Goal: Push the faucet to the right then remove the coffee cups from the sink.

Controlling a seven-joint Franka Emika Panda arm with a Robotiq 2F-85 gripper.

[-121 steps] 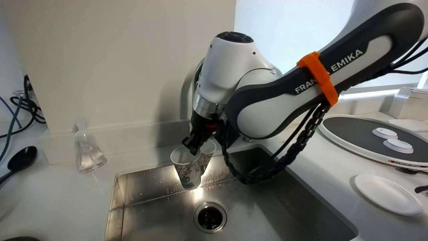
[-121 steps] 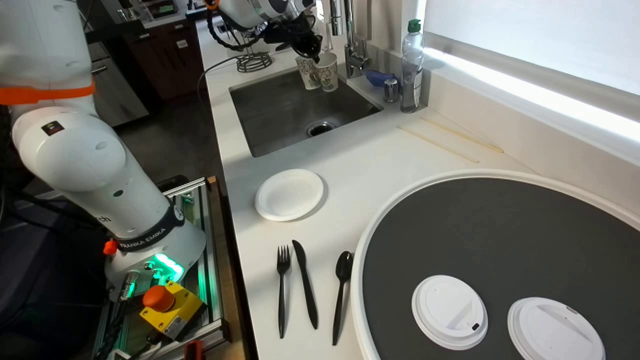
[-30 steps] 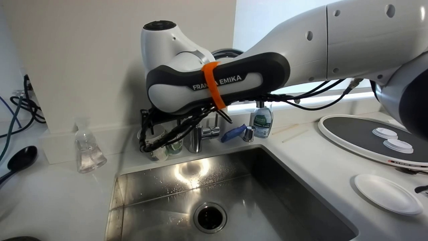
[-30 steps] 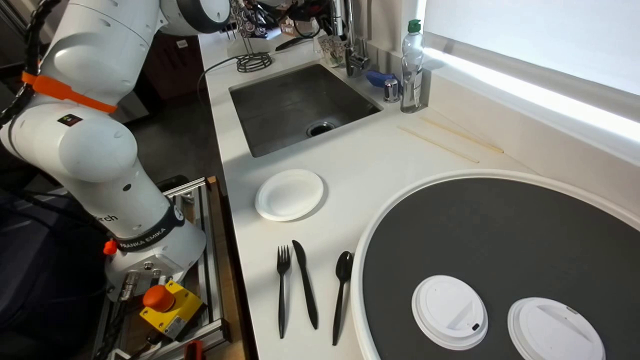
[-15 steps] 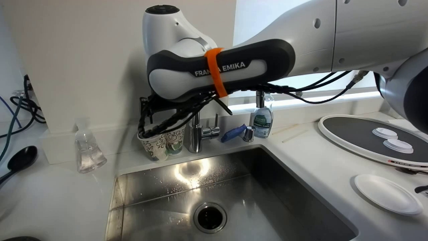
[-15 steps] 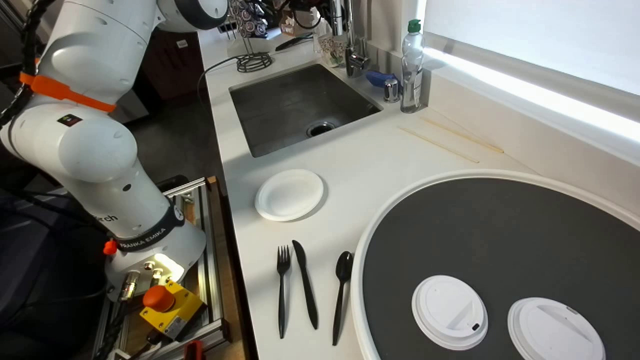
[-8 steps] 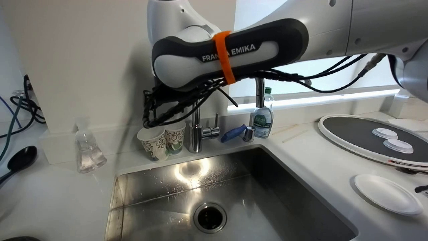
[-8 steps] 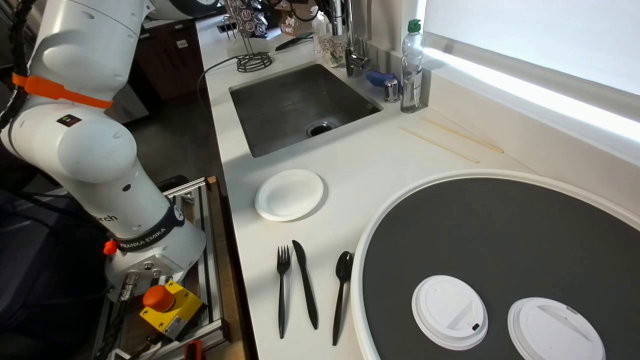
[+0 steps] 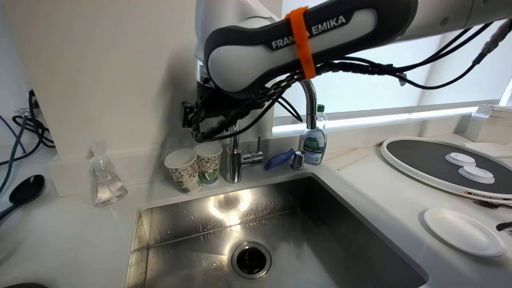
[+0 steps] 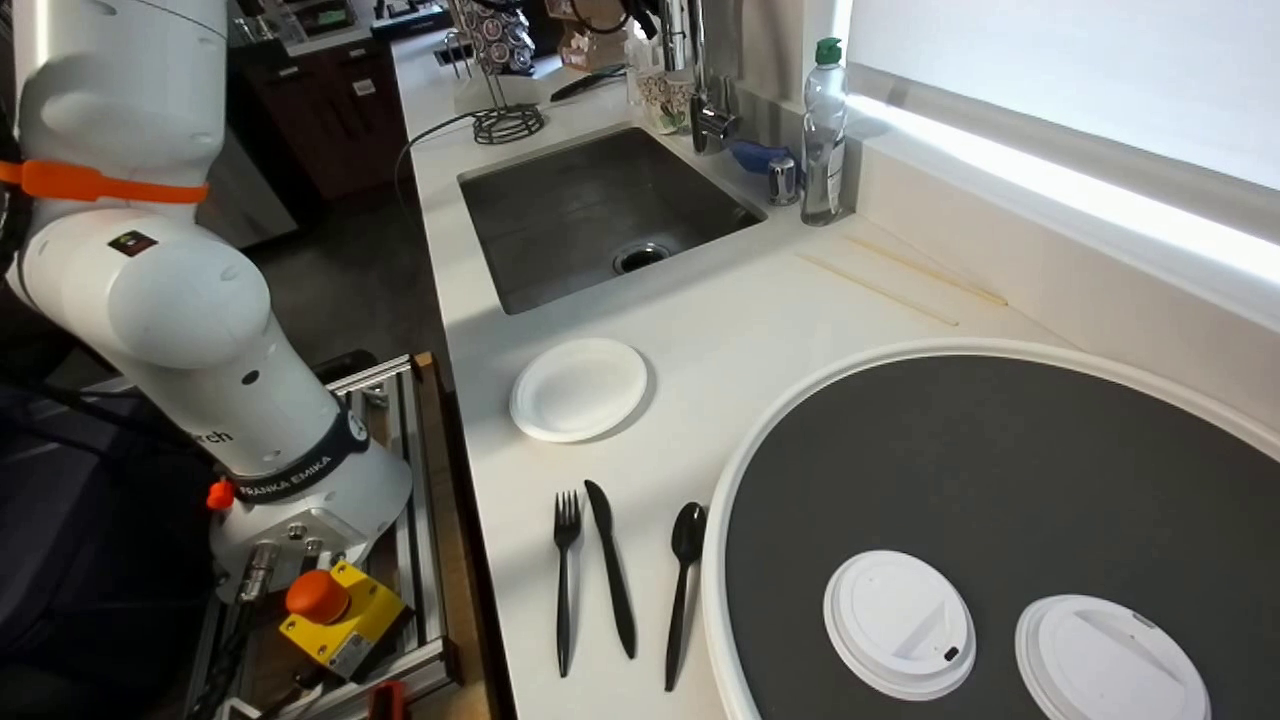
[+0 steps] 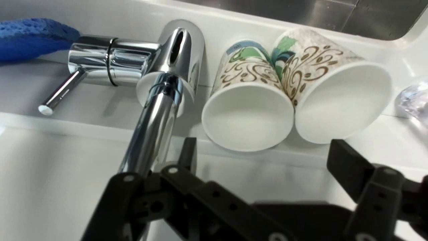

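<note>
Two patterned white coffee cups stand side by side on the counter strip behind the sink, rims touching or nearly so: a coffee cup (image 9: 186, 176) and another coffee cup (image 9: 209, 165) nearer the tap. From above, the wrist view shows both cups' open mouths, a near cup (image 11: 249, 68) and a right-hand cup (image 11: 311, 63). Beside them rises the chrome faucet (image 9: 234, 166), its spout (image 9: 311, 105) swung to the right in that exterior view. The steel sink (image 9: 192, 256) holds no cup. My gripper (image 11: 265, 150) is open above the cups, nothing between its fingers.
The faucet pipe (image 11: 150, 134) runs close beside my left finger in the wrist view. A blue sponge (image 9: 279, 159) and soap bottle (image 9: 314, 146) stand right of the tap. A clear bottle (image 9: 106, 180) is left of the cups. A white plate (image 9: 464, 232) lies right of the sink.
Eight seconds ago the gripper held the cups over the sink; now they stand behind it, released. During the last second the arm has risen away from them and shifted slightly right.
</note>
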